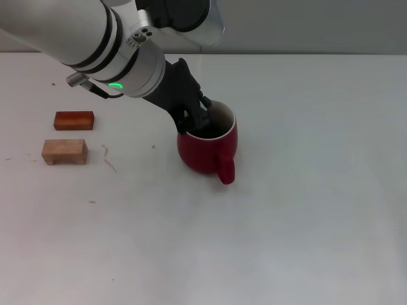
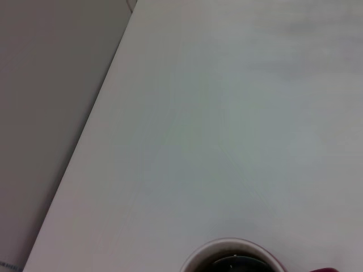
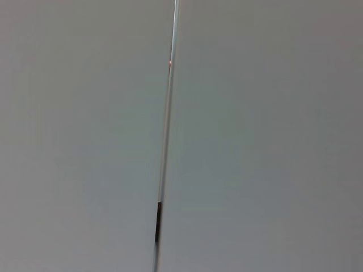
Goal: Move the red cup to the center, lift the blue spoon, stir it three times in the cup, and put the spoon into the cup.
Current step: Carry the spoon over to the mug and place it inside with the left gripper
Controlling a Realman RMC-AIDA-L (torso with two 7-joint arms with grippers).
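Black left gripper (image 1: pixel 202 117) sits at the mouth of the red cup (image 1: pixel 208 150), its fingertips dipped past the pale rim; whether they are apart or together cannot be told. Cup stands upright near the middle of the white table (image 1: pixel 305 210), handle toward the robot. Two wooden blocks (image 1: pixel 68 136) lie close together to the left.

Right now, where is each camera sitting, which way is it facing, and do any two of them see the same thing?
Head view: above the white table, looking forward and down at the red cup and two wooden blocks; the left arm reaches in, its left tool at the cup's rim.
Left wrist view: on the left arm over the cup, facing across bare table; none of the robot shows.
Right wrist view: faces a plain grey surface with a thin seam; none of the robot shows.
Shared: head and left wrist both show the red cup.
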